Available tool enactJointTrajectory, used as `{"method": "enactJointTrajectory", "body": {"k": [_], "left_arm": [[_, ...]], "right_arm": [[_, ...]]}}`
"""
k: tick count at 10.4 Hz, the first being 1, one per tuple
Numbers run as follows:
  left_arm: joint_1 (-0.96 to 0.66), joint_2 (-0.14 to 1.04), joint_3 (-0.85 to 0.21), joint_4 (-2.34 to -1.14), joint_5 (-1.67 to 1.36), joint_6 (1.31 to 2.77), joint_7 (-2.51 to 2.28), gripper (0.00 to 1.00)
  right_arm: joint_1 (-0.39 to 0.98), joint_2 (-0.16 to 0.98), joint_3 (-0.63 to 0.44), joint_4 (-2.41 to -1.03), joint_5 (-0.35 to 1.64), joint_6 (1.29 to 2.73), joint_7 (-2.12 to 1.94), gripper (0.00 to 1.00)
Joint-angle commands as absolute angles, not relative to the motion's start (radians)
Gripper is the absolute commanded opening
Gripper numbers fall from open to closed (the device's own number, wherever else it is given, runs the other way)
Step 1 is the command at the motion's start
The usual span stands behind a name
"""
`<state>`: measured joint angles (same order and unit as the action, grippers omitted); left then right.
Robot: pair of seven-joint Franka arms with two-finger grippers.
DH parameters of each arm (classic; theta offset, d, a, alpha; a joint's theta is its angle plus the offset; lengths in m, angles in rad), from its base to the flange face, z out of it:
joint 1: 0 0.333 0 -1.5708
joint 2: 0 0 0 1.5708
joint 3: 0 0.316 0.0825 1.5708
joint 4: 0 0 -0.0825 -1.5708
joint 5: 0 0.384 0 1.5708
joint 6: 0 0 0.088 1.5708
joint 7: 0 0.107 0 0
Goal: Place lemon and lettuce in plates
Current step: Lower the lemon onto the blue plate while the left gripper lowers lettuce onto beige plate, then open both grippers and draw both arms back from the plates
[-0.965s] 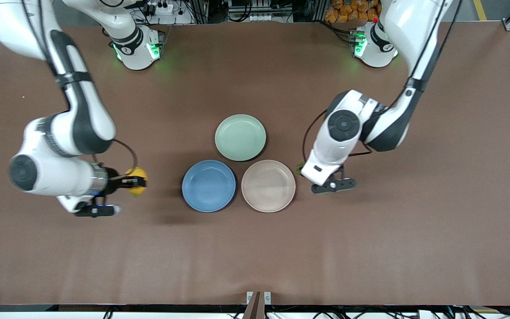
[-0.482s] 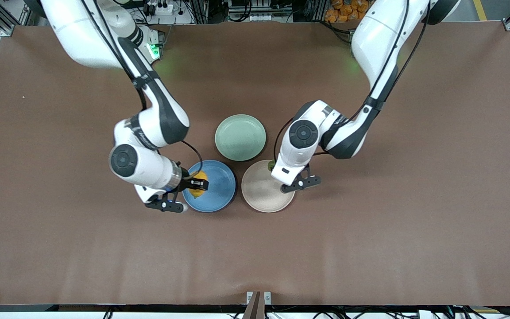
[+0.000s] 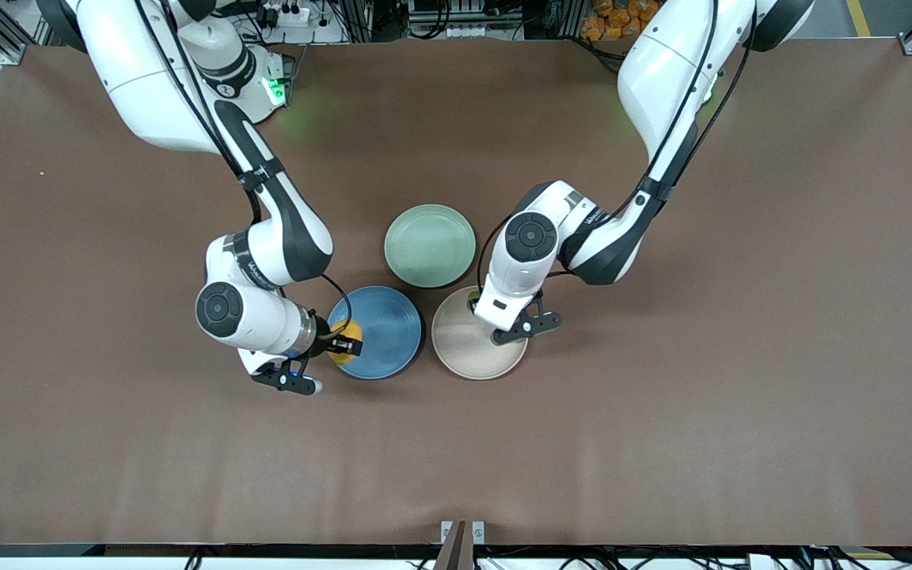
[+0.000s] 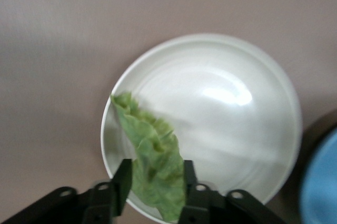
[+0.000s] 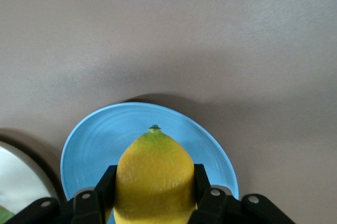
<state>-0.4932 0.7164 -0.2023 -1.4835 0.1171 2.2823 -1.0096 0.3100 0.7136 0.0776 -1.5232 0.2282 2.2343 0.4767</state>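
holding the lemon over the blue plate at its rim toward the right arm's end of the bench, the right end effector pinches it. the left end effector is over the beige plate; its fingers flank the lettuce, and i cannot tell if they grip. the lettuce's release is under way, the lemon's is left to do.

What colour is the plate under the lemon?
Blue. The plate under the lemon shows best in the right wrist view.
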Motion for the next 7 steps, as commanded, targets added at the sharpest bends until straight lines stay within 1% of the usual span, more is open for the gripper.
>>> {"method": "enactJointTrajectory", "body": {"k": [1, 2, 3, 4, 5, 7], "left_arm": [[-0.447, 0.553, -0.193, -1.494, 0.104, 2.156, -0.922, 1.00], [-0.431, 0.496, -0.190, -1.494, 0.107, 2.107, -0.872, 1.00], [-0.396, 0.433, -0.190, -1.494, 0.107, 2.012, -0.777, 1.00], [-0.346, 0.375, -0.192, -1.494, 0.097, 1.931, -0.659, 1.00], [-0.303, 0.324, -0.199, -1.494, 0.094, 1.860, -0.558, 1.00], [-0.273, 0.212, -0.196, -1.494, 0.094, 1.731, -0.509, 1.00]], "right_arm": [[0.331, 0.750, 0.083, -1.506, 0.248, 2.252, 0.482, 0.00], [0.330, 0.753, 0.083, -1.506, 0.249, 2.250, 0.491, 0.00], [0.328, 0.753, 0.083, -1.506, 0.250, 2.244, 0.491, 0.18], [0.330, 0.753, 0.083, -1.506, 0.250, 2.244, 0.495, 0.64], [0.331, 0.752, 0.083, -1.506, 0.249, 2.243, 0.508, 1.00], [0.316, 0.723, 0.084, -1.502, 0.247, 2.234, 0.499, 1.00]]}}
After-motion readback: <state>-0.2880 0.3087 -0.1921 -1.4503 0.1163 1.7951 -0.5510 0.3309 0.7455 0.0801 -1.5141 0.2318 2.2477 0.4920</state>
